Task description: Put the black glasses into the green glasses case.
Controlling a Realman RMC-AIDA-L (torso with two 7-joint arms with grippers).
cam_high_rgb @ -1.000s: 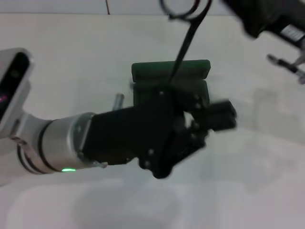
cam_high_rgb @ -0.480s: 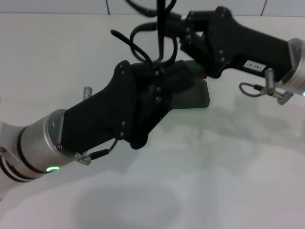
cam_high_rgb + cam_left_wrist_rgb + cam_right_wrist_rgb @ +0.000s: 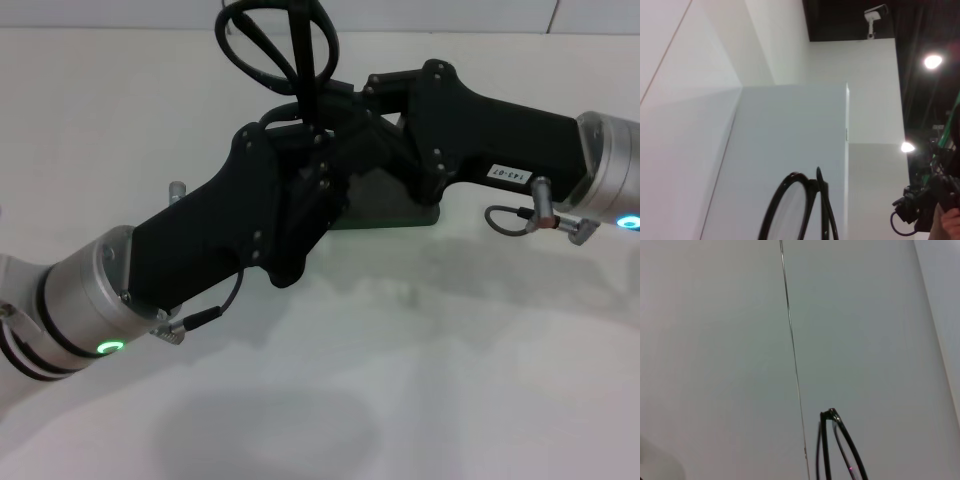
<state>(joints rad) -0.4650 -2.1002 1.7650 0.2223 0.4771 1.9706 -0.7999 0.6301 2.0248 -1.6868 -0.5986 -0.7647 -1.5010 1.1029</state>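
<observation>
While both hands meet above the far-centre of the worktop (image 3: 420,400), task looks maybe halfway – not done. Black glasses (image 3: 285,50) held up in the air, folded, lenses sticking up over the spot where the two hands cross; nowhere near lying flat yet. Green glasses case (image 3: 400,205) sits on the worktop just under and behind the hands, mostly hidden – only a slice of dark green w/ its near edge visible, right of centre. Can't tell from this whether lid is up or down.

Left hand (image 3: 318,175) reaches in from near-left, right hand (image 3: 375,125) from far-right, tips touching or overlapping at the glasses' lower part. Looks like a handover or a two-handed regrip, but can't tell which hand actually grips the frame, nor how wide either one stands – black on black, all bunched. Wrist views no help there: left wrist shows one lens rim (image 3: 790,210) against a wall, right wrist shows the frame edge-on (image 3: 832,450), no fingers in either.

Left to do, by my guess: settle the grip, bring glasses down, lay them in the case.

Vs. half a sec ago – glasses no higher but more upright, still cut off at top of shot; right arm pushed further left, covering more of the case. Vs. 1 s ago – right arm barely in frame then, case open w/ lid standing up, clearly visible.
</observation>
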